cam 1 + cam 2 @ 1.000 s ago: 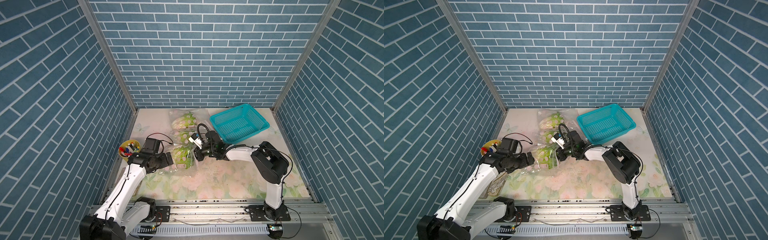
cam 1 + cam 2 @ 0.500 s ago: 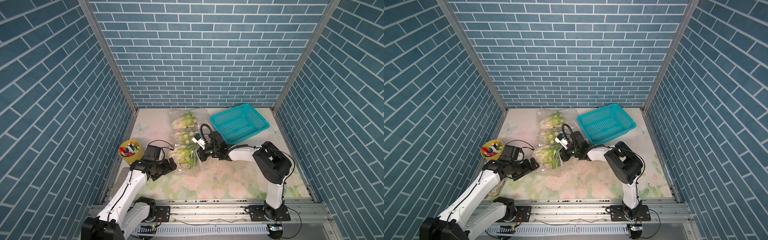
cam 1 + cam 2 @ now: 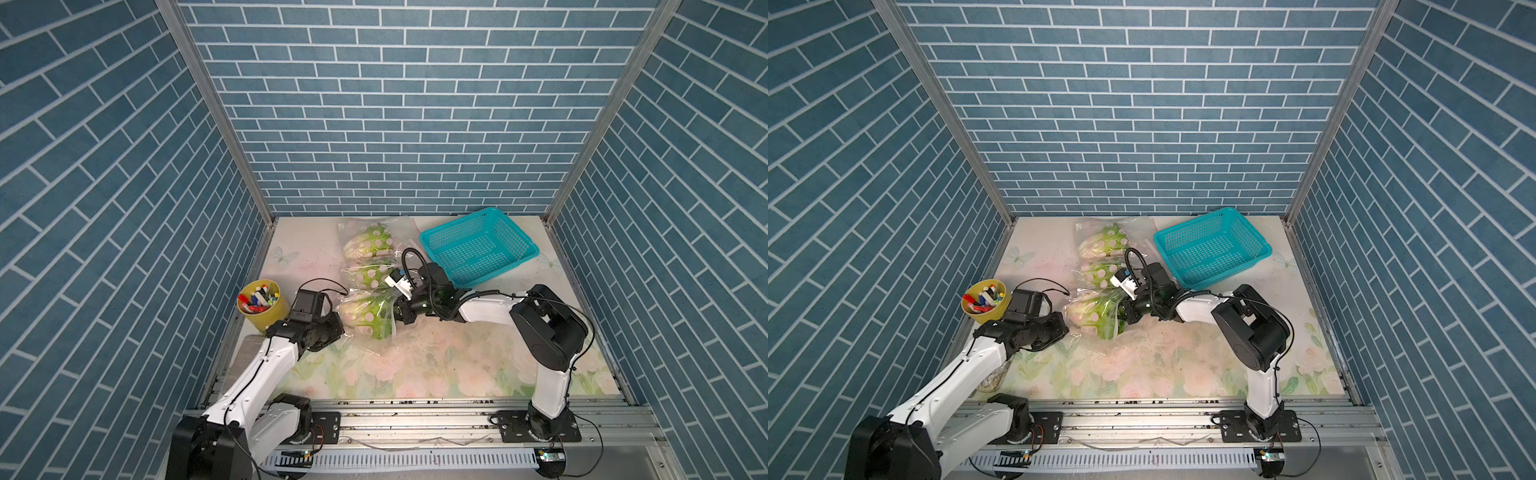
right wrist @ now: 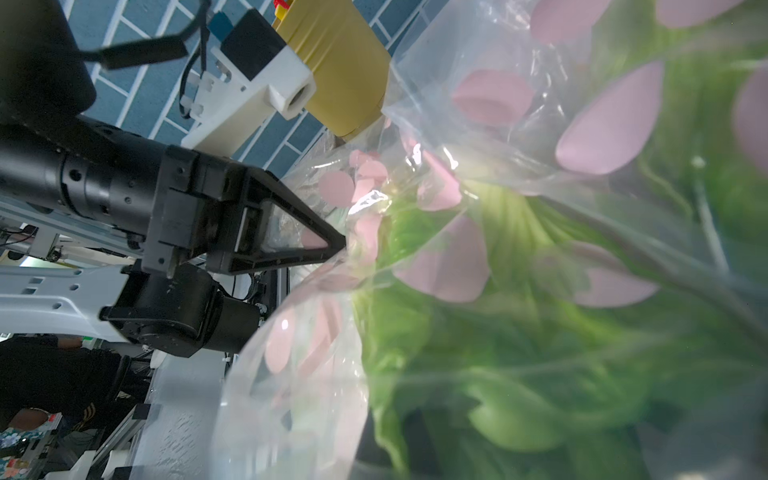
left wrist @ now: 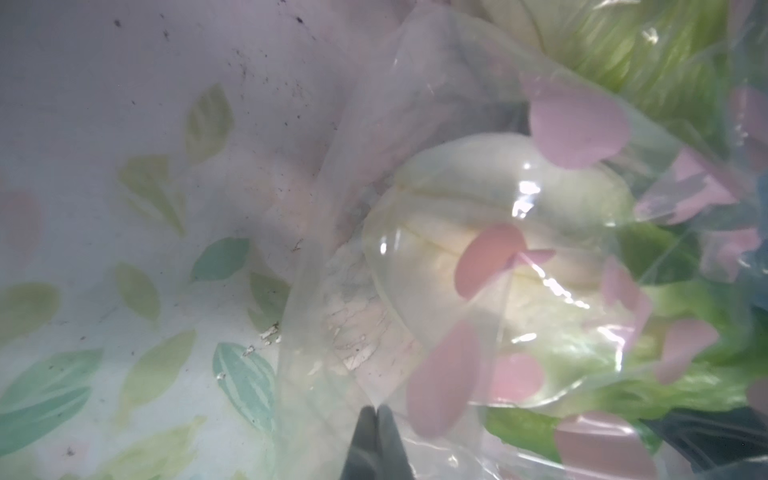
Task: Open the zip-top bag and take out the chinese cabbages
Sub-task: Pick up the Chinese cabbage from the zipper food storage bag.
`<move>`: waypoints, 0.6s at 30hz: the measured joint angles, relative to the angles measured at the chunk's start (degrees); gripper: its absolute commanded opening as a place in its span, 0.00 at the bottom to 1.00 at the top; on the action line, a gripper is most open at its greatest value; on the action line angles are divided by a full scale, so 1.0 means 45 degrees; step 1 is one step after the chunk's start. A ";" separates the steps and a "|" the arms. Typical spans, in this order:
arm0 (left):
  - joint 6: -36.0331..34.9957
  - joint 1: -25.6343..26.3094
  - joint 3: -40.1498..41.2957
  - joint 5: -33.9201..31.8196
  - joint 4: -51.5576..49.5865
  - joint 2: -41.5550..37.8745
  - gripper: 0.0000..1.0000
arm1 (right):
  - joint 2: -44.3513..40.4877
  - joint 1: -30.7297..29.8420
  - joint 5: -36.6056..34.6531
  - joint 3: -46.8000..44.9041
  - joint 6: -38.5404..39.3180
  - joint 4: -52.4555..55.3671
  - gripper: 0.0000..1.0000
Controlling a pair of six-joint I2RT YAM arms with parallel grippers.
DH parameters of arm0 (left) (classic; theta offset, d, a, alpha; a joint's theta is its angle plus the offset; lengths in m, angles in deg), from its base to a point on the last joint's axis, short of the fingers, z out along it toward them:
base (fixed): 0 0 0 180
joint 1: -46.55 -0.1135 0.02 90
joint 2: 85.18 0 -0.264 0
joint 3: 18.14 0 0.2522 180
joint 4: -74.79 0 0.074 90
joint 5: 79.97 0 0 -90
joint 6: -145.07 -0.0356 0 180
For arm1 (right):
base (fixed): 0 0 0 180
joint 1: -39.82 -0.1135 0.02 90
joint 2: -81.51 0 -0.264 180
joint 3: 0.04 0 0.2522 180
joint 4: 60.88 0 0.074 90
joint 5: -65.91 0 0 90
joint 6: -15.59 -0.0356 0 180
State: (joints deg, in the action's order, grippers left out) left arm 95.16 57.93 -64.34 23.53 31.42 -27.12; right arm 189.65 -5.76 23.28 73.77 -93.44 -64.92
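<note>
The clear zip-top bag [image 3: 365, 291] with pink dots lies on the floral table, and one chinese cabbage shows through it; two more lie in separate bags behind. One cabbage [image 3: 370, 245] is at the back, one [image 3: 372, 274] in the middle, one [image 3: 365, 318] nearest. My left gripper [image 3: 340, 323] is shut on the bag's film at its near left end. In the left wrist view the fingertips [image 5: 376, 411] pinch the plastic before a whitish cabbage base [image 5: 478, 232]. My right gripper [image 3: 398, 318] is at the bag's leafy right side. Its jaws are hidden behind plastic and green leaves [image 4: 519, 332].
A teal basket [image 3: 457, 224] stands at the back right, just behind the right arm's wrist. A yellow cup [image 3: 262, 301] of markers stands at the left edge beside the left arm. Blue brick walls close three sides.
My left gripper, open before, has settled low at the bag's near left end and closed on the film. The right gripper has barely moved and stays shut.
</note>
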 measured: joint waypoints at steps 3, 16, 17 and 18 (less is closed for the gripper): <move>0.0049 0.0000 0.0000 -0.0957 -0.0107 -0.0384 0.00 | -0.0301 0.0000 0.0097 -0.0160 0.0257 0.0534 0.00; 0.0291 -0.0058 -0.0053 -0.4114 -0.1511 -0.1462 0.00 | -0.3385 0.0068 -0.0393 -0.1656 0.1685 0.2871 0.00; 0.0321 -0.0058 -0.0053 -0.4197 -0.1511 -0.1462 0.00 | -0.3560 0.0097 -0.0491 -0.1681 0.1724 0.3016 0.00; 0.0345 -0.0058 -0.0053 -0.4313 -0.1511 -0.1477 0.00 | -0.3716 0.0131 -0.0593 -0.1681 0.1778 0.3133 0.00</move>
State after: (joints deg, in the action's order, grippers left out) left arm 96.72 57.67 -64.58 4.12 24.62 -33.77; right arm 172.93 -5.17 20.62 66.21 -85.44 -50.82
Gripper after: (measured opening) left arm 0.044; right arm 0.065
